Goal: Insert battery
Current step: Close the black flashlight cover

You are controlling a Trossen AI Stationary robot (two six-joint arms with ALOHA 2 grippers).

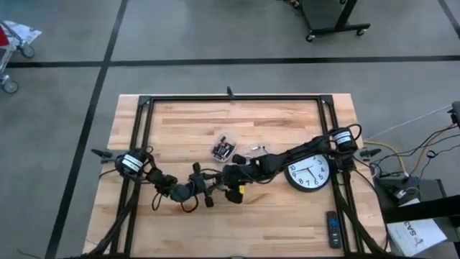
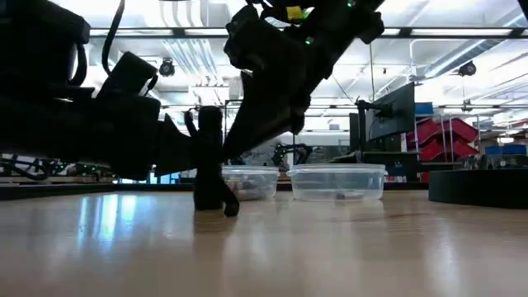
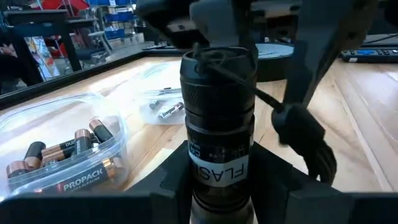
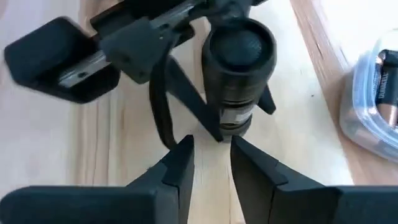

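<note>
Left wrist view, nearest first: the left tool [image 3: 221,186] is closed around the barrel of a black flashlight [image 3: 219,118], its fingers [image 3: 168,183] pressing either side of the white label, so the body stands upright with its end cap toward the other arm. That hold looks meant to steady the flashlight while the other arm works on the end. A black lanyard [image 3: 305,134] hangs from the cap and trails down beside the barrel.

Just past it, the right tool [image 4: 211,165] hovers close above the flashlight's capped end [image 4: 239,46], its fingers [image 4: 177,165] parted by a narrow gap and gripping nothing. The cap appears to be on, so I judge the battery compartment is not yet open and no cell is loaded.

Beside the flashlight on the desk [image 3: 367,124] sits a clear plastic tub [image 3: 59,152] of copper-topped batteries [image 3: 99,130], within easy reach of either arm. A couple of loose cells [image 3: 166,109] lie in a second clear tub a little farther on.

From the high view, both arms meet near the desk's middle [image 1: 230,180], and a wall clock [image 1: 309,173] lies under the right arm, with a remote control [image 1: 333,230] near the right front corner.
</note>
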